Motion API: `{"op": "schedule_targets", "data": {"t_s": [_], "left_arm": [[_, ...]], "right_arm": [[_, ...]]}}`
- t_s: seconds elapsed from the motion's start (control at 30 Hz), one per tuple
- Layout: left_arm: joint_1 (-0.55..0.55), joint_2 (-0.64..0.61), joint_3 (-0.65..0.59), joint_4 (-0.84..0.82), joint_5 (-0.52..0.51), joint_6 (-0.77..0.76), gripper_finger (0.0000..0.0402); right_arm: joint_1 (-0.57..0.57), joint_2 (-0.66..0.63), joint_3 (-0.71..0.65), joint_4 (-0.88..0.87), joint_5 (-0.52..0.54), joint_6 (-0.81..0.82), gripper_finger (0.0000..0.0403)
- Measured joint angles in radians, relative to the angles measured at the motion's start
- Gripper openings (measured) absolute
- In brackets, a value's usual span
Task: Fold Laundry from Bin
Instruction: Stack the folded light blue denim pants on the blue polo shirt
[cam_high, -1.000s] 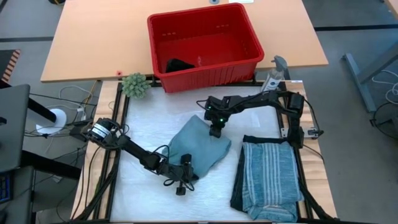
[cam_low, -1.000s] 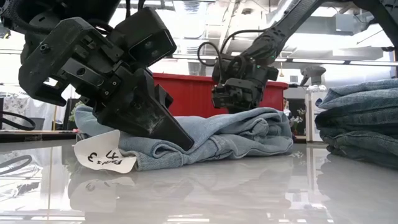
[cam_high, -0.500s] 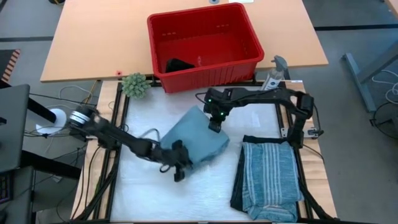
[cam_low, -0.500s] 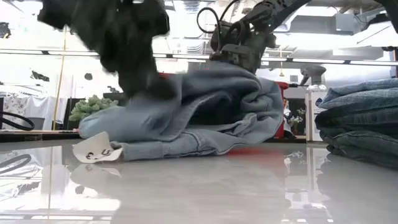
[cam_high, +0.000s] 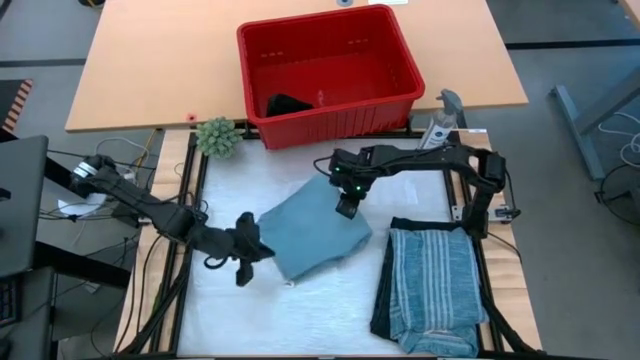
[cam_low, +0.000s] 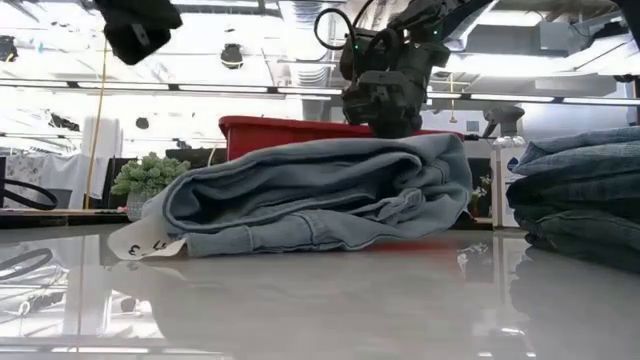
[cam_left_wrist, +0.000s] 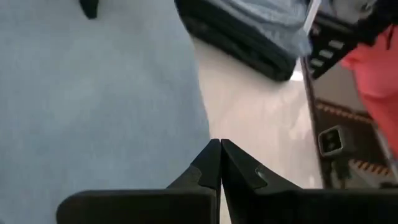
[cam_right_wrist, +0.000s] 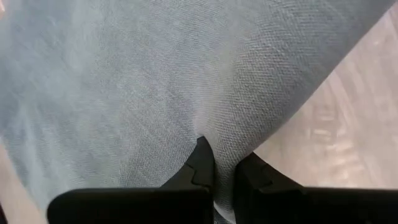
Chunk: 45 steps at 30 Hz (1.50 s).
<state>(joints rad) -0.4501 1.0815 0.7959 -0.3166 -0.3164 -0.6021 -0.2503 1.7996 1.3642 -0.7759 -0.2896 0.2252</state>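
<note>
A folded light blue denim piece (cam_high: 312, 233) is seen mid-frame on the table (cam_high: 330, 310), pinched at its upper right edge by the right gripper (cam_high: 346, 209). The left gripper (cam_high: 243, 268) (fingers closed, nothing held) is moving, raised, just left of it. The red bin (cam_high: 329, 72) is found top center.

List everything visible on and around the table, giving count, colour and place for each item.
bin: one, bright red, on the far tan table.
black item: one, inside the bin, at its near wall.
denim garment: one, light blue, folded, middle of the white work surface; a paper tag sticks out at one end.
striped shirt: one, blue-grey with white stripes, folded on top of the stack at the near right.
dark trousers: one, navy, under the striped shirt.
small plant: one, green, left of the bin.
left gripper: fingers shut, empty, just off the garment's left edge.
right gripper: fingers shut on the denim garment at its far edge.
</note>
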Motion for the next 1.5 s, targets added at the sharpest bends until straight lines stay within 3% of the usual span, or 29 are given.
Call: {"op": "schedule_targets", "data": {"t_s": [0.03, 0.17, 0.27, 0.5, 0.77, 1.0, 1.17, 1.33, 1.5], "left_arm": [[-0.014, 0.0, 0.0, -0.019, -0.03, -0.002, 0.0], [-0.046, 0.015, -0.037, -0.077, -0.317, -0.14, 0.0], [-0.049, 0.016, -0.104, -0.078, -0.41, -0.25, 0.0], [-0.045, 0.016, -0.228, -0.021, -0.36, -0.326, 0.0], [-0.03, 0.015, -0.293, -0.023, -0.37, -0.317, 0.0], [0.013, 0.015, -0.294, 0.093, -0.37, -0.267, 0.0], [0.048, 0.015, -0.294, 0.205, -0.367, -0.146, 0.0], [0.104, 0.015, -0.294, 0.228, -0.363, -0.09, 0.0], [0.153, 0.015, -0.294, 0.23, -0.317, -0.075, 0.0]], "right_arm": [[0.005, -0.005, 0.002, -0.004, 0.001, 0.014, 0.0046], [0.035, -0.041, 0.035, -0.045, 0.014, 0.124, 0.0046], [0.063, -0.094, 0.057, -0.082, 0.07, 0.222, 0.0046], [0.142, -0.235, 0.058, -0.05, 0.079, 0.374, 0.0046], [0.325, -0.321, 0.058, 0.069, 0.087, 0.52, 0.0046], [0.446, -0.328, 0.059, 0.082, 0.123, 0.61, 0.0045], [0.524, -0.328, 0.144, 0.074, 0.11, 0.624, 0.0045], [0.604, -0.328, 0.313, -0.083, 0.129, 0.643, 0.0045], [0.692, -0.329, 0.442, -0.311, 0.127, 0.763, 0.0045]]}}
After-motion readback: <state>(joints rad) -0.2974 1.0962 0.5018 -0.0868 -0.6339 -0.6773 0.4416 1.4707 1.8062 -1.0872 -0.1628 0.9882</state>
